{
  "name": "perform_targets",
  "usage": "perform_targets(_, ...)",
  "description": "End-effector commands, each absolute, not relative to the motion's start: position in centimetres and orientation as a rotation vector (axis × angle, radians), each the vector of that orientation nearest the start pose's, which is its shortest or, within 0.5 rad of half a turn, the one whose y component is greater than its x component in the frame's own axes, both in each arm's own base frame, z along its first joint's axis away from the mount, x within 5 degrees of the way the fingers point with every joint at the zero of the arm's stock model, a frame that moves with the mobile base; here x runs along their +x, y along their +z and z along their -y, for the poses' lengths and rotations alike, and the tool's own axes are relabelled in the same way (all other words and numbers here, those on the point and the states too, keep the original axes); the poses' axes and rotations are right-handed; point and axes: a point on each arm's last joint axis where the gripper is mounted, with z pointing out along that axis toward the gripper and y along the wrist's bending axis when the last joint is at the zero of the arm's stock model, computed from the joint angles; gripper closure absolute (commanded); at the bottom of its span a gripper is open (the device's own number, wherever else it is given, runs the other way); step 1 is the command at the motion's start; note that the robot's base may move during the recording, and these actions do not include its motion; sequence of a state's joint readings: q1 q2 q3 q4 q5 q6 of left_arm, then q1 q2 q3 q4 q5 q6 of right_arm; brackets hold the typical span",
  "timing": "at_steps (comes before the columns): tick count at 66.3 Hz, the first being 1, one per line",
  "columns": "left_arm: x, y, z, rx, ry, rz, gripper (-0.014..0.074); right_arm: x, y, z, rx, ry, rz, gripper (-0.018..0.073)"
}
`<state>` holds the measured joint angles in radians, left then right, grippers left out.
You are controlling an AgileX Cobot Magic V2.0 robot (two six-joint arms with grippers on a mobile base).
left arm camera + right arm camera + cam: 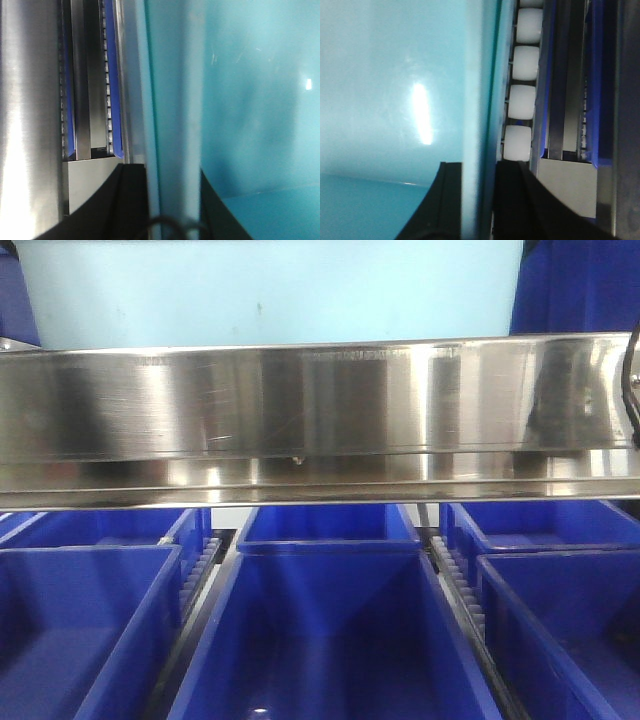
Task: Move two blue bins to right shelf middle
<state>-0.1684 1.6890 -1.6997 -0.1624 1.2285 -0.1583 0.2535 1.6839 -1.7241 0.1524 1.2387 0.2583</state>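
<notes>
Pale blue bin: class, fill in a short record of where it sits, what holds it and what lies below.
bin: pale blue bin, above and behind the steel rail
left gripper: jaws either side of the bin's wall
right gripper: jaws either side of the bin's wall, beside white rollers
below the rail: dark blue bins, open-topped

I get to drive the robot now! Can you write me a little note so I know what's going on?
Left hand: shut on the pale blue bin's wall.
Right hand: shut on its other side.
The bin sits just behind the steel shelf rail, above the dark blue bins; whether it rests on the tier cannot be told.
Nothing finished yet.
Left: seat it, let go, fetch the second pale bin, not in view.
</notes>
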Motion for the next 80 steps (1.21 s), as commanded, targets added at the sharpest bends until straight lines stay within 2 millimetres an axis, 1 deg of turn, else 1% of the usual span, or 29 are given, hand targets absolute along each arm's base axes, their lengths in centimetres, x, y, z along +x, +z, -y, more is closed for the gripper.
perform_targets(1, 34.7, 37.2, 7.8, -0.011, -0.375, -2.687, 0.0707, 34.1, 37.9, -10.2, 0.027, 0.39, -2.678, 0.0724)
perform_targets(13, 34.6, 37.4, 7.8, -0.005, -0.372, -2.684, 0.0707, 34.1, 37.9, -10.2, 0.023, 0.389, -2.674, 0.0725)
perform_targets(19, 34.3, 37.6, 8.0, 0.028, -0.311, -2.674, 0.0707, 34.2, 38.1, -10.2, 0.012, 0.383, -2.653, 0.0726)
perform_targets(26, 33.5, 38.5, 8.6, 0.069, -0.23, -2.643, 0.0707, 34.1, 38.8, -10.1, 0.013, 0.386, -2.6, 0.0726)
perform_targets(33, 33.0, 39.8, 9.1, 0.08, -0.21, -2.599, 0.0707, 33.8, 39.8, -9.9, -0.004, 0.356, -2.538, 0.0726)
perform_targets(39, 32.8, 41.4, 9.2, 0.065, -0.231, -2.546, 0.0707, 33.0, 41.0, -9.9, -0.032, 0.314, -2.478, 0.0726)
perform_targets(48, 32.4, 44.8, 9.0, 0.062, -0.241, -2.43, 0.0707, 31.7, 43.6, -10.0, -0.072, 0.282, -2.363, 0.0726)
perform_targets(59, 31.7, 48.0, 8.8, 0.07, -0.26, -2.315, 0.0707, 30.9, 47.3, -9.8, -0.081, 0.283, -2.224, 0.0726)
perform_targets(61, 31.5, 48.6, 8.7, 0.08, -0.26, -2.294, 0.0707, 30.7, 48.2, -9.7, -0.086, 0.285, -2.191, 0.0726)
perform_targets(69, 30.7, 51.0, 8.5, 0.128, -0.249, -2.2, 0.0707, 30.2, 50.6, -9.5, -0.12, 0.278, -2.096, 0.0726)
perform_targets(74, 30.4, 51.9, 8.4, 0.138, -0.249, -2.164, 0.0707, 29.8, 51.6, -9.4, -0.139, 0.274, -2.055, 0.0726)
perform_targets(80, 30.1, 52.6, 8.3, 0.137, -0.253, -2.137, 0.0707, 29.7, 52.3, -9.3, -0.136, 0.281, -2.02, 0.0726)
